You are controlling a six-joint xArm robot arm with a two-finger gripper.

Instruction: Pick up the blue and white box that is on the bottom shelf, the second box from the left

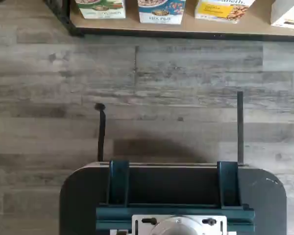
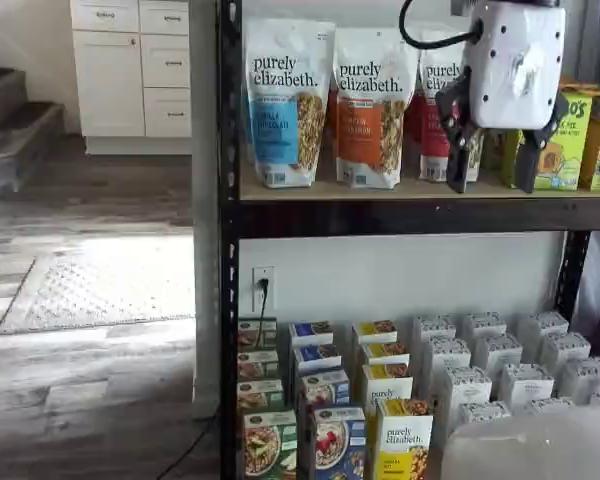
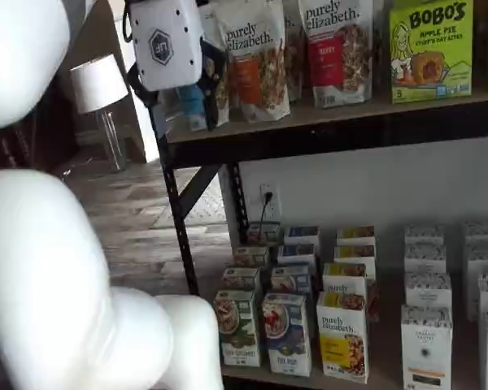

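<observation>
On the bottom shelf [image 3: 390, 357] I see the blue and white box [image 3: 287, 333] standing upright at the front, between a green carton [image 3: 237, 327] and a yellow-and-white purely elizabeth carton [image 3: 343, 335]; both shelf views show it. My gripper [image 2: 494, 168] hangs high, level with the granola bags [image 2: 285, 100] on the upper tier, its black fingers spread apart and holding nothing, well apart from the box

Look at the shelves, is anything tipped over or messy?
No, nothing stands out. The cartons on the bottom shelf stand upright in tidy rows, the blue and white box among them. The pouches on the shelf above stand up too. Nothing spilled.
</observation>
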